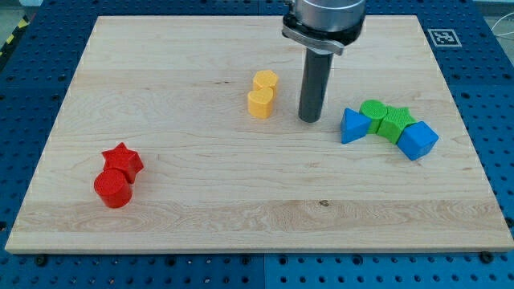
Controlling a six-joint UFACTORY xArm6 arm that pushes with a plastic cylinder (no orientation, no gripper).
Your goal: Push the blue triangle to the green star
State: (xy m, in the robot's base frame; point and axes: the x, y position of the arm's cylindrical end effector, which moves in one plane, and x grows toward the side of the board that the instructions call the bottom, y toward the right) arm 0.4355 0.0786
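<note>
Red stuff sits closest to the camera: one red cylinder (112, 189) with one red star (123, 160) touching it just above, both low on the view's left of the wooden board (241, 217).

No pincer on this rig, so nothing to report as spread or pinched, just a dark rod ending in my tip (310, 120). It's planted on the board a bit right of centre, toward the view's top. The rod stands upright under a silver-grey mount (323, 20).

Working outward from my tip: on its left, near but not touching, are two yellow blocks (263, 93), stacked one above the other in the view and pressed together. Shapes look roundish, hard to say more.

On its right, near with a clear gap, is the blue triangle (352, 126). It's touching the green cylinder (373, 113) on its right side. Next along is the green star (395, 124), and then a blue block (418, 140) that looks like a chunky polygon. Those four form one touching chain slanting down to the view's right.

Count: two red, two yellow, two green, two blue.

One black-and-white marker tag (442, 36) sits at the board's top right corner.
</note>
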